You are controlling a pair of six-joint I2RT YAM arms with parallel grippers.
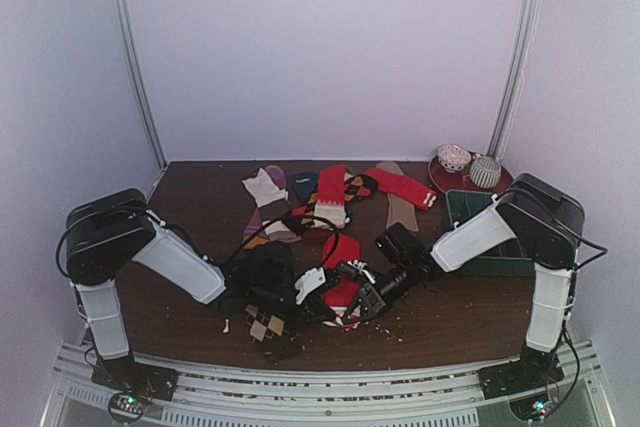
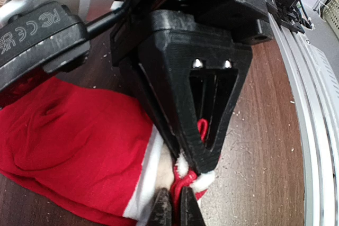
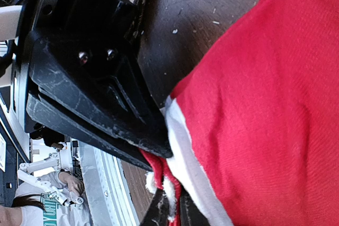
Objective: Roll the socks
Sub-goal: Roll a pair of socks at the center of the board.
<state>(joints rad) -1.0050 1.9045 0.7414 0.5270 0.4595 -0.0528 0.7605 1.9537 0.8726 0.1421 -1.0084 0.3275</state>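
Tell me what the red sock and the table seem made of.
The red sock looks like soft knit cloth, matte; it creases and its cuff frays. The table looks like dark wood or wood-look laminate, faintly glossy, with grain streaks.

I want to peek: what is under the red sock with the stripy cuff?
The red cloth sock lies on the dark brown wooden table. Anything else beneath its cloth is covered.

The left arm (image 1: 180, 262) and right arm (image 1: 475, 232) both stretch low and inward, wrists meeting at centre front. The left tool (image 2: 174, 210) is clamped on the striped cuff of the red sock (image 2: 69, 146), and the right tool (image 3: 169, 213) bites the same cuff, the two sets of fingertips almost nose to nose.
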